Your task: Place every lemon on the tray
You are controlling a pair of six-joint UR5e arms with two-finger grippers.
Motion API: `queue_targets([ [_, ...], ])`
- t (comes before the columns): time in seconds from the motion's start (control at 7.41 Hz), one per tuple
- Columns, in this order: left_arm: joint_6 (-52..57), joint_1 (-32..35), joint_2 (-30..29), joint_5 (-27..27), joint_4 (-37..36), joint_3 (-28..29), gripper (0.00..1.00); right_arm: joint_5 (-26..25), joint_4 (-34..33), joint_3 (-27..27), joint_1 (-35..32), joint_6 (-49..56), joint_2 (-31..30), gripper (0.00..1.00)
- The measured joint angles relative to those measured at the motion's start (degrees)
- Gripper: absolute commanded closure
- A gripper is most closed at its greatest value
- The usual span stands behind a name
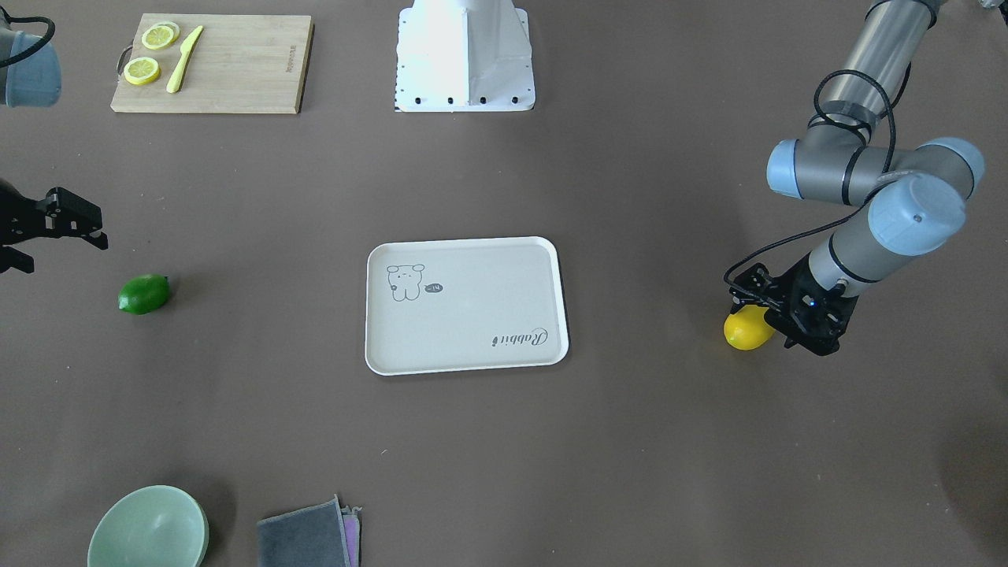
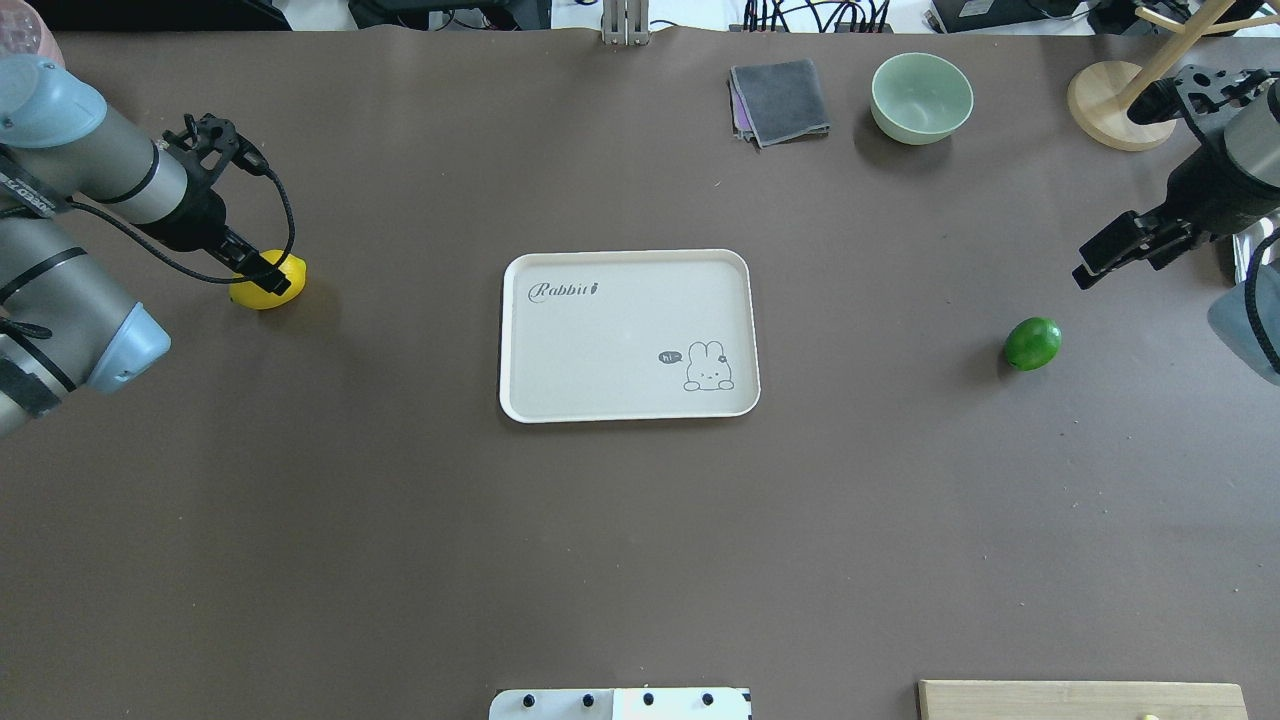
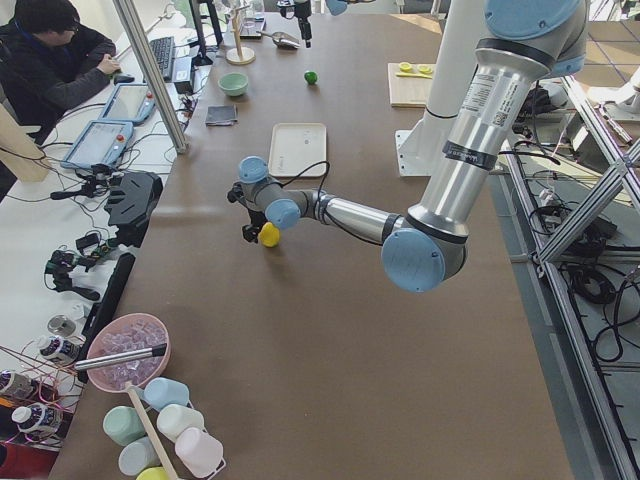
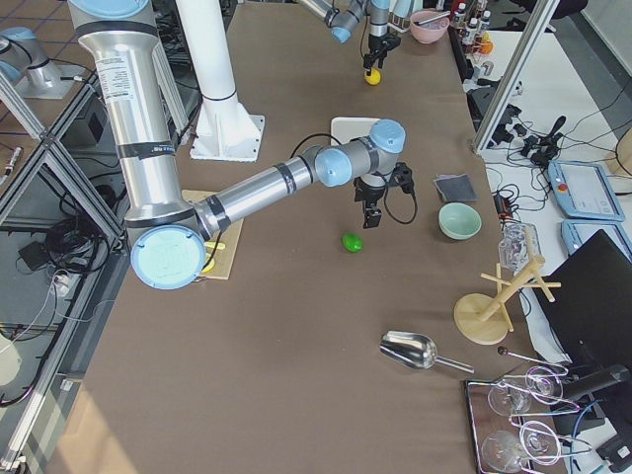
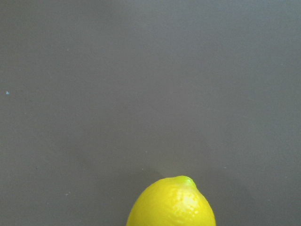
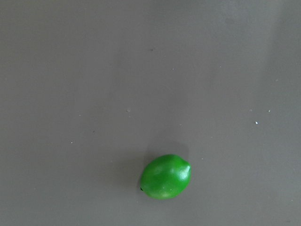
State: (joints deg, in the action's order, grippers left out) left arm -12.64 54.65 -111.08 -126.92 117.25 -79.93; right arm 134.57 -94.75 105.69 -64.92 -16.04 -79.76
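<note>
Lemons both off the flat off-white rectangular tray (image 2: 625, 258) at table centre, nothing placed yet. Bright yellow oval lemon (image 1: 744, 331) near left edge, left gripper (image 2: 258, 275) on it, can't tell if clamped. Glossy dark green oval lemon (image 2: 1032, 343) near right edge, right gripper (image 1: 63, 250) nearby, jaws apart. Matte brown table (image 2: 640, 560); seated operator (image 3: 50, 60) at side desk.

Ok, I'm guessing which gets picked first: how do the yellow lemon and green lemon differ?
The left gripper is down at the yellow lemon; the right gripper hangs apart from the green lemon. The yellow lemon lies to the robot's left of the tray, the green lemon to its right. Both rest on the table, off the tray.
</note>
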Motion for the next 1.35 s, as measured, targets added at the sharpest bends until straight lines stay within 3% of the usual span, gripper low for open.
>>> queue_targets([
  [0.13,-0.06,-0.76,0.1,0.27,0.0,0.05,0.09,-0.36,0.0,0.05,0.22,-0.38,0.02,0.0],
  [0.27,-0.09,-1.19,0.11,0.38,-0.02,0.12,0.36,-0.58,0.0,0.09,0.34,-0.6,0.04,0.0],
  [0.4,-0.38,-1.37,0.05,0.43,-0.06,0.21,0.8,-0.67,0.0,0.14,0.37,-0.69,0.04,0.0],
  [0.54,-2.25,-1.42,-0.09,0.43,-0.06,0.22,1.0,-0.7,0.0,0.21,0.39,-0.82,0.04,0.0],
  [1.35,-23.18,-2.84,-3.65,-2.31,-0.33,-4.42,1.0,-0.63,0.0,0.63,0.41,-1.58,0.04,0.0],
])
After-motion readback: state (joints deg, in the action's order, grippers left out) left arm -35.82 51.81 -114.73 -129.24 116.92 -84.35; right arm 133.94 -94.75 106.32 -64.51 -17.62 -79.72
